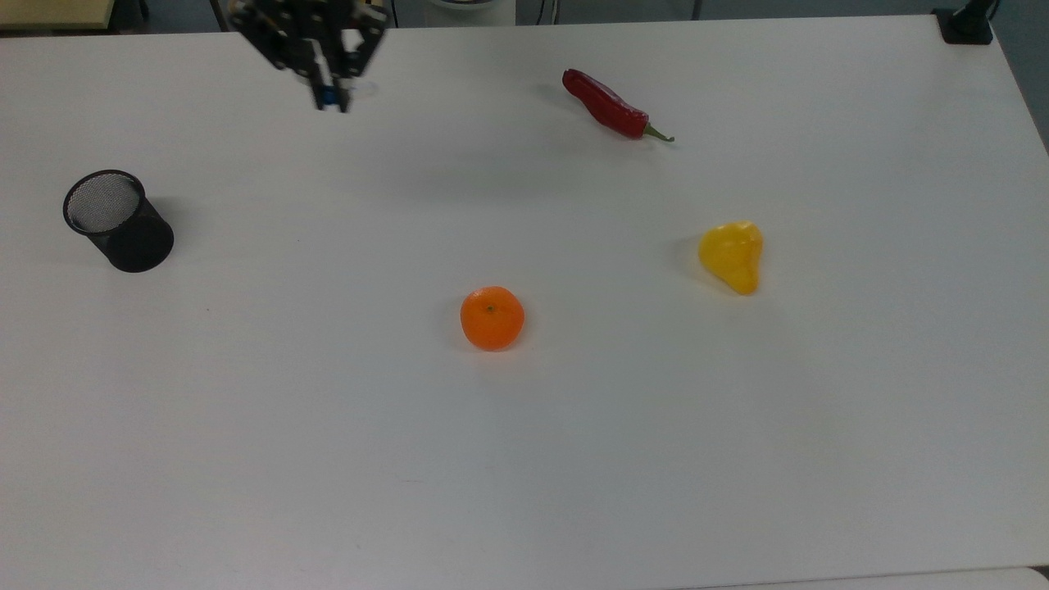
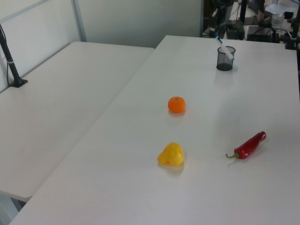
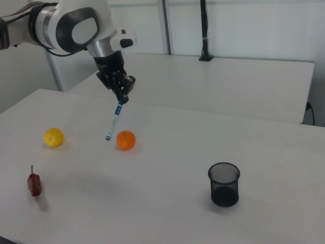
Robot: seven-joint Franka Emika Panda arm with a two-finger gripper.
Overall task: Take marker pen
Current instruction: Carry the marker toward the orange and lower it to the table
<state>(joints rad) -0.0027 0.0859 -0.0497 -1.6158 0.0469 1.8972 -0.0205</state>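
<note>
top view: gripper up by the table's far edge, well apart from the mesh pen cup, fingers clamped on the marker pen
left view: marker pen tilted, overlapping the mesh pen cup
right view: gripper pinching the marker pen, which hangs above the table just beside the orange

White table bears mesh cup, orange, chilli, perhaps a pear.
</note>
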